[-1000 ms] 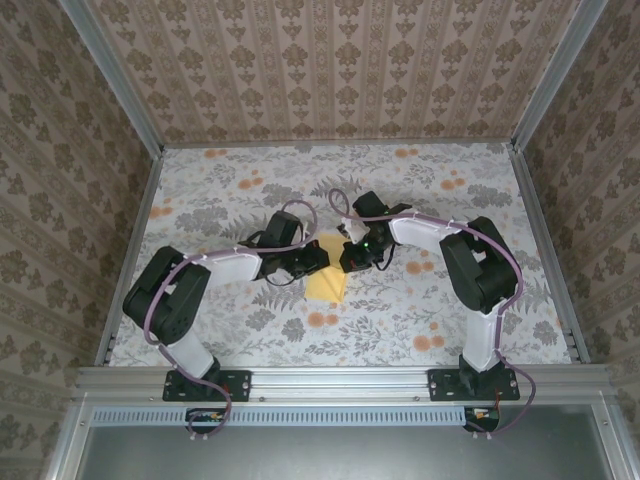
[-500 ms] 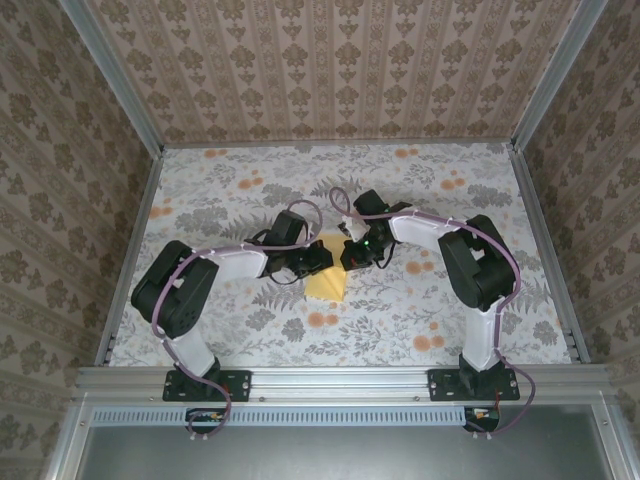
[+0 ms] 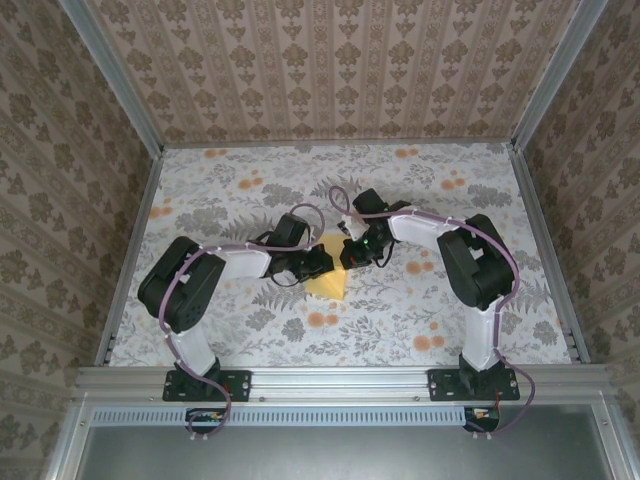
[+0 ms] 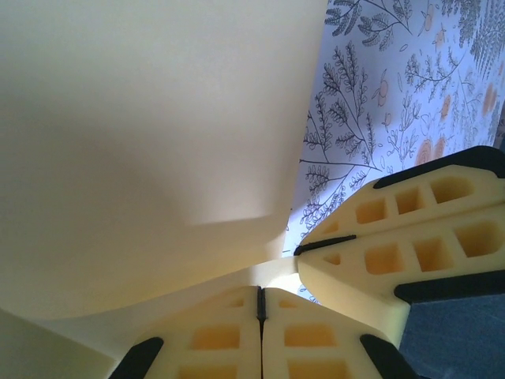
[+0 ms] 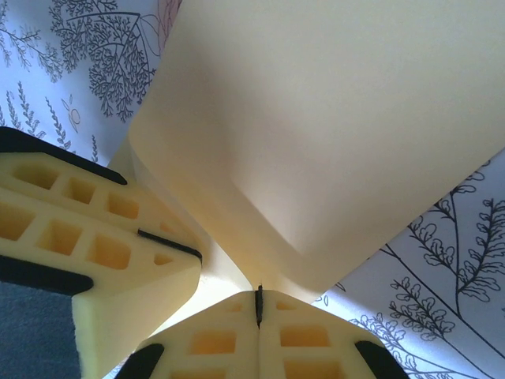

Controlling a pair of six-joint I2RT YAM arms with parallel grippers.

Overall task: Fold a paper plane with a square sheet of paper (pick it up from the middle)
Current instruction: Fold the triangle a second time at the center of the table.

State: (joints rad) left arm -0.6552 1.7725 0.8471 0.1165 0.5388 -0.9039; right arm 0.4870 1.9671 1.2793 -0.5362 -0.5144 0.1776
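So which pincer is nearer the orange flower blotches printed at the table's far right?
Right. The right pincer, pinching the plain yellow-orange paper sheet, lies left of those orange flower blotches; the left pincer lies farther left, across the sheet.

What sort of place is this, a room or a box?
Probably a small robot test booth: left arm and right arm bolted to a metal rail, wallpapered walls close around a floral table with yellow paper.

square sheet of paper [image 3: 328, 284] on table [image 3: 250, 200] centre, left jaws on its left, right jaws on its right
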